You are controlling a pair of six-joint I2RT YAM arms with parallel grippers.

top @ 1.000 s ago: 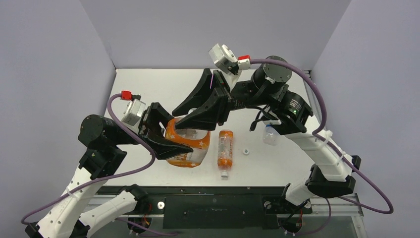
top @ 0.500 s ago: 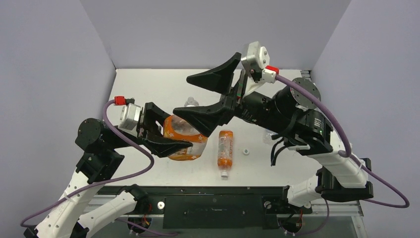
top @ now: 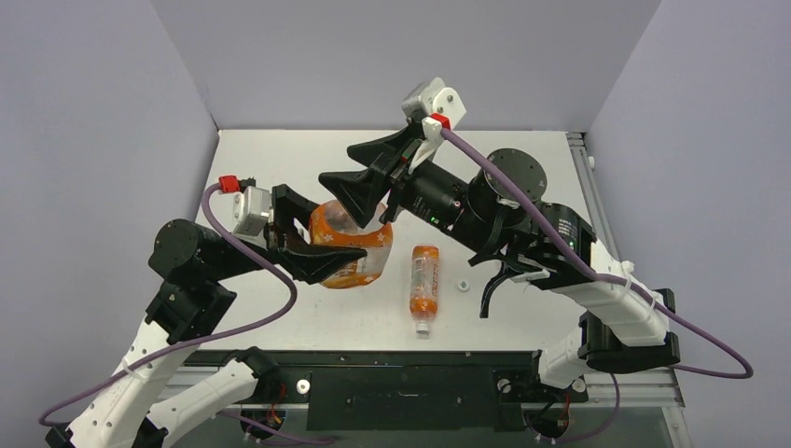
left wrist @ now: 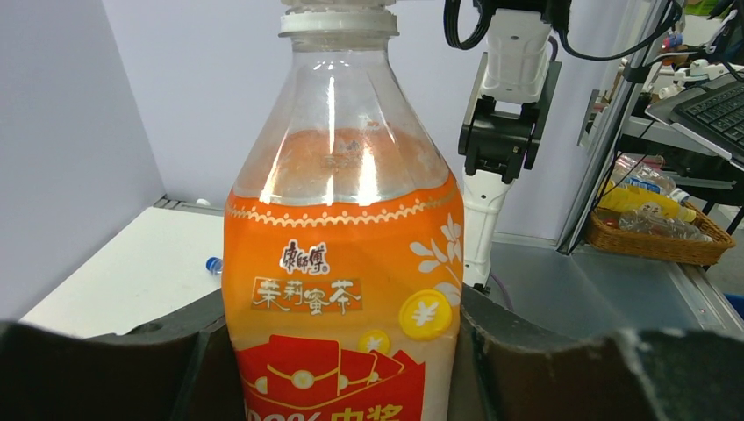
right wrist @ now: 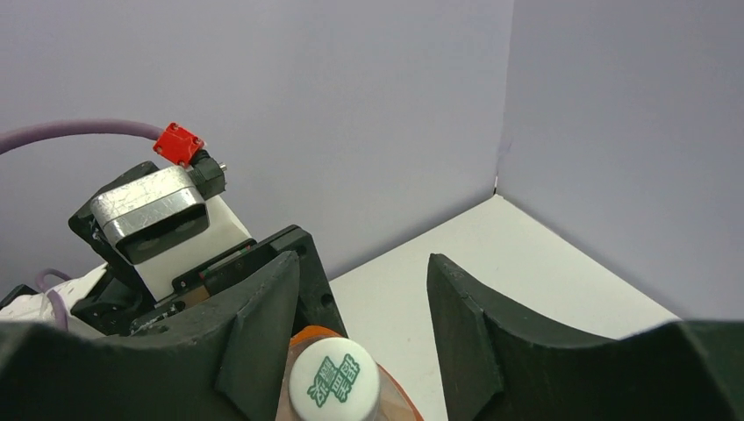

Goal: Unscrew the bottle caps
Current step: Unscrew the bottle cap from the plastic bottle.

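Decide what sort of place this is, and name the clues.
Probably a robotics lab test cell: a white table boxed in by plain grey walls, left arm and right arm bolted at its edge, and a keyboard and basket of bottles beyond.

Frame centre was blocked: wide orange bottle (top: 350, 254) in left gripper (top: 336, 233), right gripper (top: 362, 173) straddled its cap (right wrist: 334, 383), gaps both sides. Slim orange bottle (top: 424, 280), loose cap (top: 463, 284) lay lower right of centre. Table (top: 252, 159) upper left was open.

On white table (top: 270, 159), slim orange bottle (top: 424, 278) lying on its side, white-capped neck toward near edge; loose white cap (top: 463, 285) just beside it, not touching.
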